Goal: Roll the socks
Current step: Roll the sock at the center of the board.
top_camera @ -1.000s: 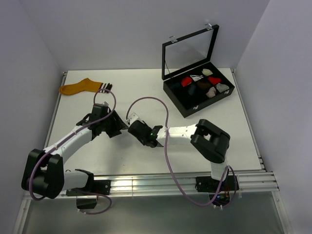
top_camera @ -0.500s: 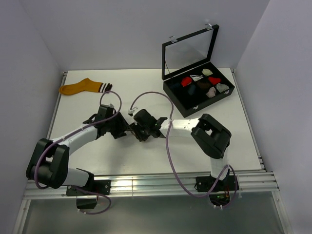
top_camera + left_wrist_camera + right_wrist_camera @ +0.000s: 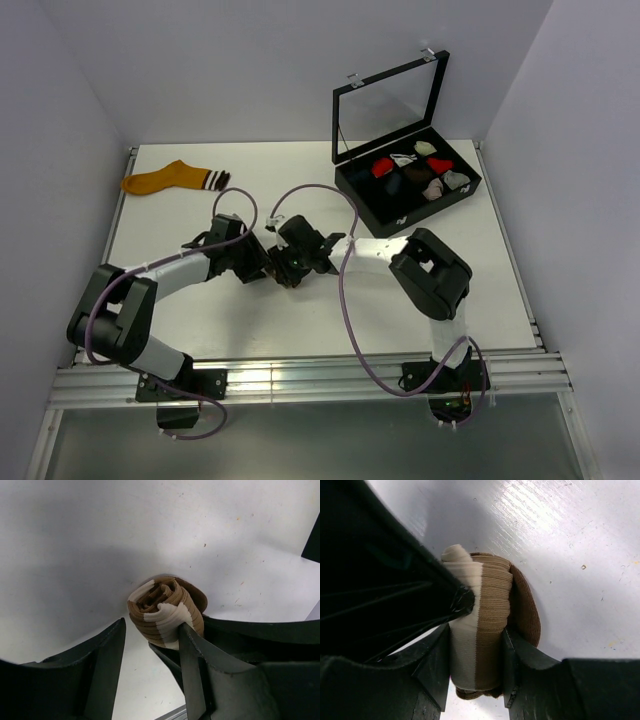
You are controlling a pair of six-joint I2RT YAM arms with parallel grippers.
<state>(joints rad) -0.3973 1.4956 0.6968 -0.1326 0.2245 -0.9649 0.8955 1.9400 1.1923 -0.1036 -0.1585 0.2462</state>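
Note:
The brown sock with cream stripes (image 3: 487, 605) is wound into a tight roll, standing just off the white table. My right gripper (image 3: 476, 632) is shut on this roll, one finger on each side. My left gripper (image 3: 153, 626) is open. Its right finger (image 3: 192, 655) presses against the brown roll (image 3: 167, 607), while its left finger (image 3: 102, 662) stands apart from it. From above, the two grippers meet nose to nose, left gripper (image 3: 260, 264) and right gripper (image 3: 289, 266), hiding the roll. The mustard-orange sock (image 3: 165, 180) lies flat at the far left of the table.
A black compartment box (image 3: 380, 221) with its glass lid (image 3: 390, 100) raised stands at the back right, holding several small sock bundles. The table's left edge rail (image 3: 118, 215) runs close to the orange sock. Purple cables loop over both arms.
The left gripper has moved right to meet the right gripper, and its jaws have narrowed a little. The right gripper has swung left with the roll in it.

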